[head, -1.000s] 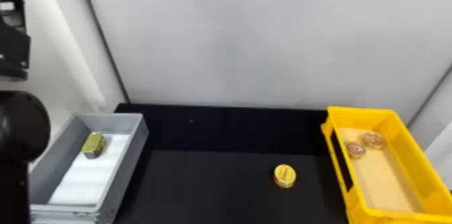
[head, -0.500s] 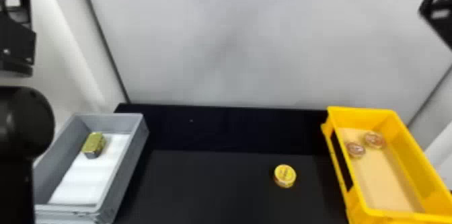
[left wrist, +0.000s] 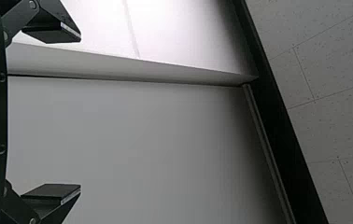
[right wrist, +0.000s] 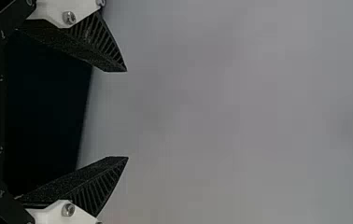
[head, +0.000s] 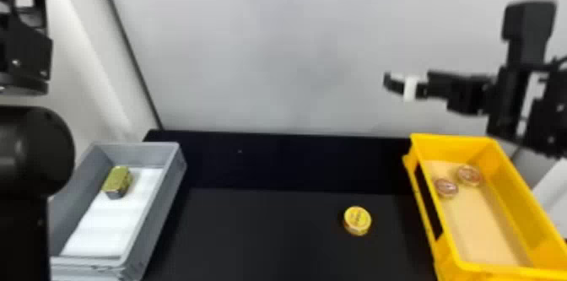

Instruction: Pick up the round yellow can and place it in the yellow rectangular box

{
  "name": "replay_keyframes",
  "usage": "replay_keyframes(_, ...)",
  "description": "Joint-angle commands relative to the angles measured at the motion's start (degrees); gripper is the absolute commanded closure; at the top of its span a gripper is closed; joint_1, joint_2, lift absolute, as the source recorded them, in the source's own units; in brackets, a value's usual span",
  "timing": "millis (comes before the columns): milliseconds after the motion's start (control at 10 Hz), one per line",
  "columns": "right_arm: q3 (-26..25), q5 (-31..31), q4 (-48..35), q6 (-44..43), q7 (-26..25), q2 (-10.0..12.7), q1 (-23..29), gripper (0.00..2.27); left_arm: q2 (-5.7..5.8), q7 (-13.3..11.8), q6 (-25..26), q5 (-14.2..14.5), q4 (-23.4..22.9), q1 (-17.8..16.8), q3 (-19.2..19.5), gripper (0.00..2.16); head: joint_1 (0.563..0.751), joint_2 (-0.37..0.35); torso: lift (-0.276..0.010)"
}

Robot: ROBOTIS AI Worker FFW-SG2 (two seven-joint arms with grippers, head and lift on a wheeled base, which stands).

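Note:
The round yellow can (head: 357,220) lies on the black table, just left of the yellow rectangular box (head: 468,266). My right gripper (head: 394,83) is up at the right in the head view, above and beyond the can and in front of the pale wall. In its own wrist view the right gripper (right wrist: 127,114) stands open, its two ribbed fingers wide apart with nothing between them. My left arm is parked at the left edge; in the left wrist view its gripper (left wrist: 80,112) is open and holds nothing.
Two small round tins (head: 469,175) lie inside the yellow box. At the left stands a grey box (head: 171,191) holding a gold-green rectangular tin (head: 117,181) on a white liner. A pale wall (head: 270,48) rises behind the table (head: 253,233).
The right arm has come in from the right edge and now reaches well into the head view. My left arm has shifted slightly toward the right. The can and both boxes stay put.

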Motion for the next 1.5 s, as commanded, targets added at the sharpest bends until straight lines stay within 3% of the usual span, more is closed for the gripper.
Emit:
replay_keyframes(0,0.66,-3.26,4.01,2.13,0.87,-1.74,3.41,0.12,-0.32,0.00,-0.20,0.02,0.34,-0.13,0.00,0.14,0.663,0.054,-0.002)
replay_keyframes(200,3.20,-1.85,6.56,2.22,2.54,-2.53,4.91,0.12,-0.32,0.00,-0.55,0.11,0.78,-0.13,0.00,0.14,0.663,0.054,-0.002)
replay_keyframes(300,6.98,6.41,9.29,1.69,12.57,-3.85,5.17,0.12,-0.41,0.00,-0.73,0.11,1.04,0.05,0.00,0.14,0.663,0.054,-0.002)
replay_keyframes(400,10.41,18.45,11.84,0.73,24.26,-4.02,5.52,0.12,-0.41,0.00,-0.99,0.19,1.31,0.05,0.00,0.14,0.663,0.054,-0.002)
replay_keyframes(500,12.70,32.87,14.12,-2.44,35.87,-2.35,6.32,0.12,-0.50,0.00,-1.17,0.19,1.31,0.14,0.18,0.14,0.663,0.054,-0.002)
replay_keyframes(600,13.14,46.85,16.32,-4.64,45.46,0.72,6.58,0.12,-0.41,0.00,-1.25,0.28,1.31,0.14,0.27,0.14,0.663,0.054,-0.002)
replay_keyframes(700,12.00,50.72,18.69,-7.19,49.24,2.74,7.02,0.12,-0.41,0.00,-1.34,0.37,1.31,0.31,0.36,0.14,0.663,0.054,-0.002)
replay_keyframes(1200,12.09,52.30,26.86,-12.38,48.09,2.83,5.70,0.12,-0.94,0.00,-2.05,0.37,1.83,0.23,0.44,0.14,0.663,0.054,-0.002)
replay_keyframes(1400,10.33,52.30,32.31,-16.07,46.78,4.06,4.29,0.12,-1.38,0.00,-2.66,0.37,2.27,0.23,0.27,0.14,0.663,0.054,-0.002)
